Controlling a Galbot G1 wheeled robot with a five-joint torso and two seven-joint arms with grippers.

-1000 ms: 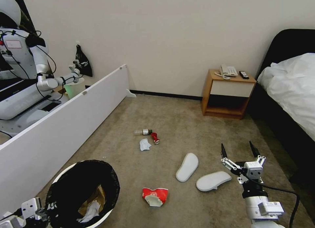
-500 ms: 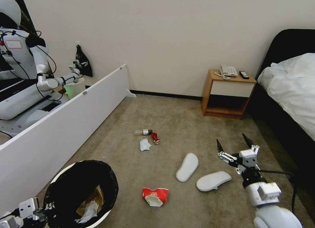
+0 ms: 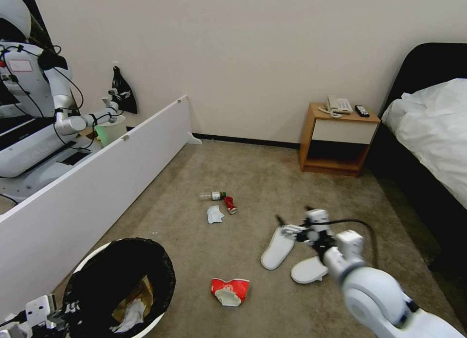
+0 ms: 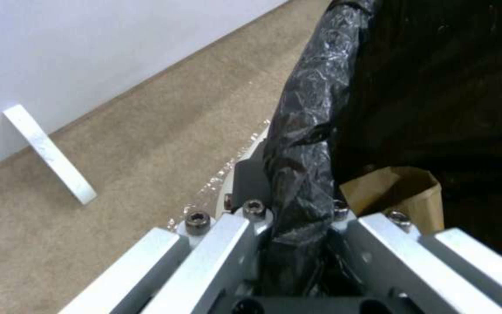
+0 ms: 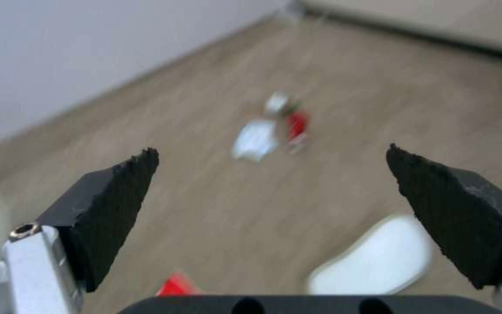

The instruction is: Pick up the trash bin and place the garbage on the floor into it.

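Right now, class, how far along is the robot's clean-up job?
Done: the trash bin, clamped at its rim by the left claw, already holds a brown paper bag and crumpled paper.
In hand: the open right claw hangs over one slipper.
Left: both slippers, carton, mask, bottle, can.

Left gripper (image 4: 297,226): low at the robot's left, fingers clamped.
Right gripper (image 5: 271,209): reached forward, fingers spread wide.

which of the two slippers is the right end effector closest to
The slipper nearer the white board, lying more upright in the head view. The open right end effector lines up with its far tip in that view, but well above it, while the other slipper lies partly under the forearm.
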